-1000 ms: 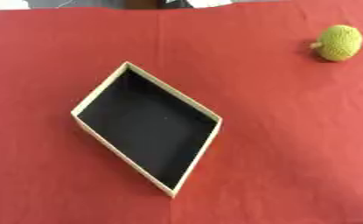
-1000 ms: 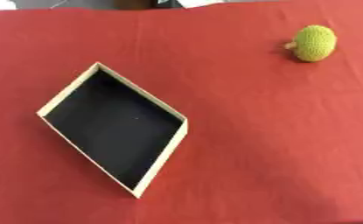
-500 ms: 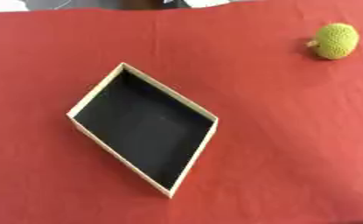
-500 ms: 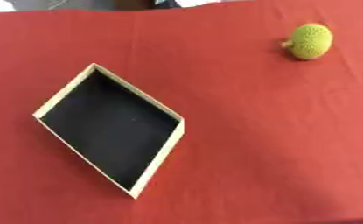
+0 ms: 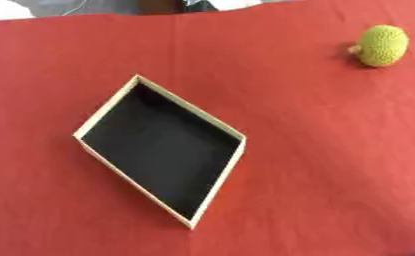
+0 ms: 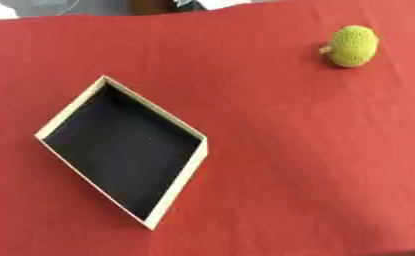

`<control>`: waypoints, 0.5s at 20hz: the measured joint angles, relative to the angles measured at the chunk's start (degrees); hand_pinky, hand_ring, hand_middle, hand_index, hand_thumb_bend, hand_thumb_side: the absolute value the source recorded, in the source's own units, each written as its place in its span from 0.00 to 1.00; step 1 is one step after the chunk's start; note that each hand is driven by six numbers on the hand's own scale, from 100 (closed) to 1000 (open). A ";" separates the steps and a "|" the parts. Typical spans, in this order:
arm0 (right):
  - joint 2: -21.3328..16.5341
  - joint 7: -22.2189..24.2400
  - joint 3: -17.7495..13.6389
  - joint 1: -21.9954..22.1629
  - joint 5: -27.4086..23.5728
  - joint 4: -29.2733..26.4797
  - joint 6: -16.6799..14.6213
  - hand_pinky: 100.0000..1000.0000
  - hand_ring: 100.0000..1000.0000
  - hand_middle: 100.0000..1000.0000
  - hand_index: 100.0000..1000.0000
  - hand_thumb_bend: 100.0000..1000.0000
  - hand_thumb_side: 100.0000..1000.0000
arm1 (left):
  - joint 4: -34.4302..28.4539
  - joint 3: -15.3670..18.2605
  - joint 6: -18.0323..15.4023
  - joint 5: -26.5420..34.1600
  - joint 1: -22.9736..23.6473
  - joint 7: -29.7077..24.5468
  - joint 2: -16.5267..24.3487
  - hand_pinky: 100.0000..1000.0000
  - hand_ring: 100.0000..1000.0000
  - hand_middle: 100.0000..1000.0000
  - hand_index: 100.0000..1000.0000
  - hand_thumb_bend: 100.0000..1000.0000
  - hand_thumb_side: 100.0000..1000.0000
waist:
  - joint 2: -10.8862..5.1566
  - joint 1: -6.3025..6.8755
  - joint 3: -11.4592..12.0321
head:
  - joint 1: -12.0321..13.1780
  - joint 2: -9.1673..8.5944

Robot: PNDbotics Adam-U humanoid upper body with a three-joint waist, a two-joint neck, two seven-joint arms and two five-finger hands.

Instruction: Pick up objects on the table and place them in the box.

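One box (image 5: pixel 105 112), black inside, nothing in it | one yellow-green fruit (image 5: pixel 383 45), well apart | robot hands unseen

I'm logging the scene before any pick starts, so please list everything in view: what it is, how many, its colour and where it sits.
box: one, tan walls with a black inside, open top and nothing in it, lying cornerwise left of the middle of the table.
round bumpy object: one, yellow-green, with a small brownish nub on its left side, at the far right of the table, well apart from the box.
tablecloth: one, red, covering nearly all of the table.
pale and dark things: along the far edge beyond the cloth, too little showing to say what they are.
robot's hands: neither the left nor the right shows in either eye view.
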 measured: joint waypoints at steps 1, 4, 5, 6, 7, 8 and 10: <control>-0.47 0.15 0.00 -0.51 0.57 1.11 0.34 0.64 0.77 0.75 0.88 0.00 0.76 | 0.23 0.15 0.14 0.65 -0.27 0.14 0.58 0.56 0.61 0.63 0.70 0.07 0.66 | 0.00 0.03 0.06 | 0.00 0.01; -2.04 1.24 0.10 -2.33 3.84 5.58 1.48 0.67 0.80 0.77 0.88 0.00 0.77 | 0.92 0.21 0.20 1.97 -0.96 0.21 1.89 0.57 0.61 0.63 0.70 0.07 0.66 | -0.02 0.02 0.20 | 0.00 0.02; -2.64 1.89 0.37 -3.15 5.60 7.50 1.99 0.68 0.81 0.78 0.88 0.00 0.77 | 1.04 0.21 0.17 2.17 -1.22 0.17 2.18 0.57 0.61 0.63 0.71 0.07 0.66 | -0.03 0.02 0.27 | -0.01 0.02; -3.19 2.73 0.72 -4.00 7.64 9.57 2.40 0.69 0.82 0.79 0.88 0.00 0.72 | 1.15 0.21 0.10 2.37 -1.37 0.10 2.47 0.57 0.61 0.63 0.71 0.07 0.66 | -0.04 0.02 0.35 | -0.02 0.02; -3.66 3.61 1.15 -4.85 9.74 11.61 2.73 0.70 0.83 0.79 0.88 0.00 0.78 | 1.30 0.20 0.05 2.59 -1.58 0.06 2.64 0.57 0.61 0.63 0.71 0.07 0.66 | -0.06 0.02 0.42 | -0.04 0.02; -4.05 4.51 1.62 -5.71 11.82 13.63 2.94 0.71 0.83 0.80 0.88 0.00 0.78 | 1.36 0.20 -0.01 2.79 -1.75 0.00 2.88 0.57 0.61 0.63 0.71 0.07 0.66 | -0.09 0.01 0.49 | -0.06 0.02; -4.45 6.40 2.70 -7.33 15.63 17.39 2.67 0.72 0.84 0.80 0.88 0.00 0.78 | 1.49 0.19 -0.13 3.28 -2.11 -0.13 3.13 0.57 0.61 0.63 0.71 0.07 0.66 | -0.12 0.01 0.69 | -0.10 0.02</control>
